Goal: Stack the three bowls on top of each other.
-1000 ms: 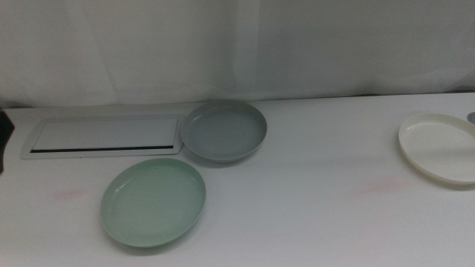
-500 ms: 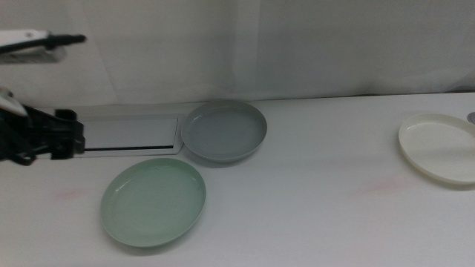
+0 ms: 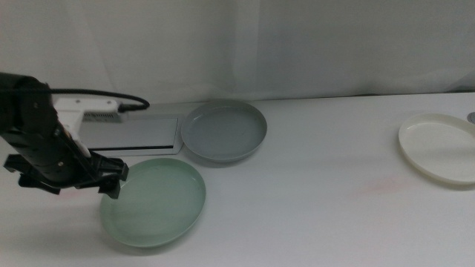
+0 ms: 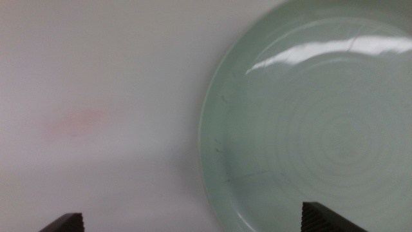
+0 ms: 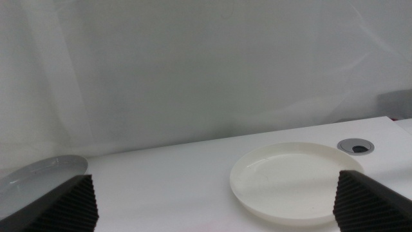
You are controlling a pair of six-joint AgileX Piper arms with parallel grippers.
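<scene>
The left gripper, dark jaws spread wide, hangs over the left rim of the shallow round pale mint green plastic bowl, whose glossy floor shows faint concentric rings. Just behind it sits the smooth grey round plastic bowl, beside a flat rectangular white panel. The cream-white bowl lies well apart at the table's right; the right gripper faces it, jaws wide apart.

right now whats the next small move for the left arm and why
Probably lower the left tool so its open jaws straddle the near-left rim of the mint green bowl. The left wrist view shows that rim between the jaw tips, and nothing is gripped yet. The right tool waits, facing the cream-white bowl.
</scene>
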